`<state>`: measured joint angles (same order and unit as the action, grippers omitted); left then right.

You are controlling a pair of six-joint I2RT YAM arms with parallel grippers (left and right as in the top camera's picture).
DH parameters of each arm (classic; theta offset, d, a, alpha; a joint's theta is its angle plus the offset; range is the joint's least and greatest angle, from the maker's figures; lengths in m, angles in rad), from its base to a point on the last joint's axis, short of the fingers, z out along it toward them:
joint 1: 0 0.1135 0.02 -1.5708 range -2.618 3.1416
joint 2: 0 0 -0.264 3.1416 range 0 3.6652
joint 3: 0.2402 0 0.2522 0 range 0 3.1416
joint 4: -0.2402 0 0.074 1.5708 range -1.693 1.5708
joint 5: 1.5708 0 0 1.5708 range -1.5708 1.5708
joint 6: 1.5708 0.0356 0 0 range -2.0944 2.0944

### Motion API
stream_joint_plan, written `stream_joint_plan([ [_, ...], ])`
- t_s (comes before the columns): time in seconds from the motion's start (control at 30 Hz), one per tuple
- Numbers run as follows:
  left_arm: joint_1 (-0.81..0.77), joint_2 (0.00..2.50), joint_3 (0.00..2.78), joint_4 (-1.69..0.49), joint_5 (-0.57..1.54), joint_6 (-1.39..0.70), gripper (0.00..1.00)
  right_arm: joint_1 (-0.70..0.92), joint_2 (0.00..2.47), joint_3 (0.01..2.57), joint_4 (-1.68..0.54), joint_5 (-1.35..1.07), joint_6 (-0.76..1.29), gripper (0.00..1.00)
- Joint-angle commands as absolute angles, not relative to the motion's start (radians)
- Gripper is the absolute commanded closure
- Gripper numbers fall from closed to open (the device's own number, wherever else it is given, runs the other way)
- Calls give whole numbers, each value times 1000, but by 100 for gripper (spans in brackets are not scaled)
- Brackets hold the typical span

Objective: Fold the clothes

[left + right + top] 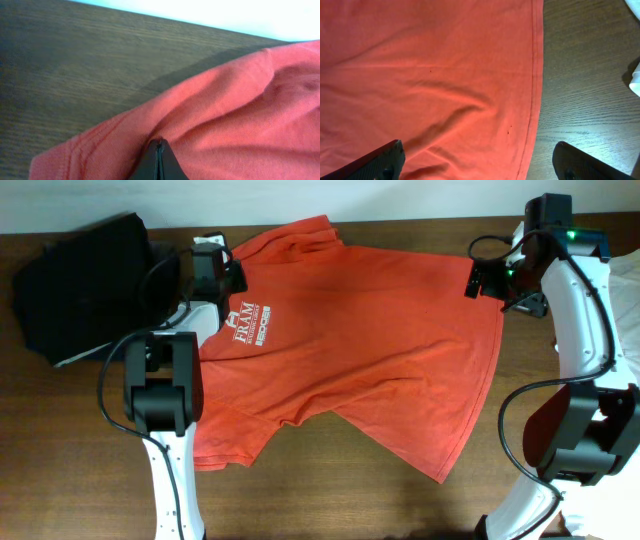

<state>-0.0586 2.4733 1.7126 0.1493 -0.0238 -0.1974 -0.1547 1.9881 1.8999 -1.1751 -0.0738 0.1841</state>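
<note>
The clothes are a red-orange T-shirt (360, 360) lying spread on the wooden table, with its white "FRAM" logo (248, 323) facing up. My left gripper (228, 265) is at the shirt's far left shoulder. In the left wrist view its jaws (159, 150) are shut, and the shirt fabric (240, 115) bunches at their tip next to a stitched sleeve edge. My right gripper (492, 285) hovers over the shirt's right hem near the far corner. It is open (480, 165), with one finger over the cloth (430, 75) and the other over bare wood, and it holds nothing.
A heap of black garments (85, 280) lies at the far left with a strip of white cloth (75, 358) under it. Something white (635, 82) shows at the right edge. Bare wooden table (350, 500) runs along the front, between the two arm bases.
</note>
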Motion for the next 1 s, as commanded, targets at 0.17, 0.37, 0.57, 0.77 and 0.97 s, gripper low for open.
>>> stream_joint_plan([
  [0.17,-101,2221,2283,-533,-36,-168,100,-157,1985,1901,-1174,-79,188,2],
  [0.37,-97,1852,2289,-1220,-40,-207,100,-157,1985,1901,-1185,-149,226,2],
  [0.57,-96,1851,2255,-1515,-69,-247,100,-115,1985,1827,-1550,-255,228,96],
  [0.77,-96,1851,1818,-1313,-147,-303,100,21,1909,1278,-1455,-315,344,96],
  [0.97,-96,1851,1454,-1010,-139,-347,100,28,1707,780,-852,-318,448,96],
])
